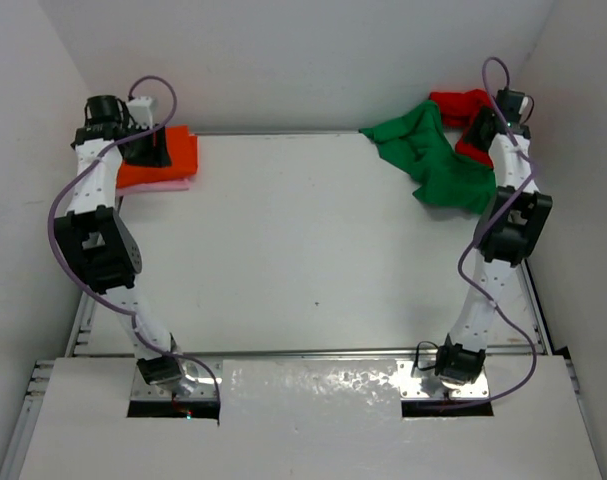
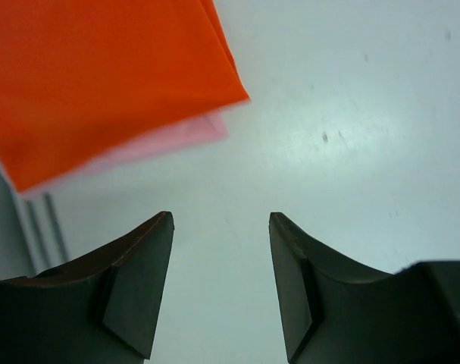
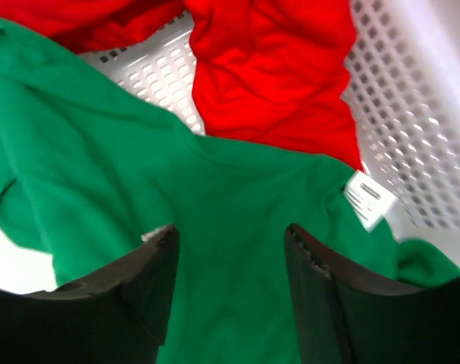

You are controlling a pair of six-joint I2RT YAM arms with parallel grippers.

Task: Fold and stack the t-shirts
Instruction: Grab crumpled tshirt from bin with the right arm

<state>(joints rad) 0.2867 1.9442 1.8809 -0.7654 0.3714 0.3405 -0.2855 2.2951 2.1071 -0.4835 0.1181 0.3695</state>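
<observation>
Far left, the left gripper [image 2: 220, 220] is hanging with its jaws apart and nothing between them, just off the corner of the folded orange t-shirt [image 2: 101, 76]. That shirt is lying on top of the pink t-shirt [image 2: 192, 135] at the table's [image 1: 303, 250] far-left corner. Moving across to the far right, the green t-shirt [image 3: 214, 227] is sprawling crumpled, partly over the white mesh basket [image 3: 411, 114], with the red t-shirt [image 3: 275, 76] bunching behind it. The right gripper [image 3: 230, 231] is hovering over the green cloth, jaws released and spread; whether its tips are touching the cloth, I cannot tell.
</observation>
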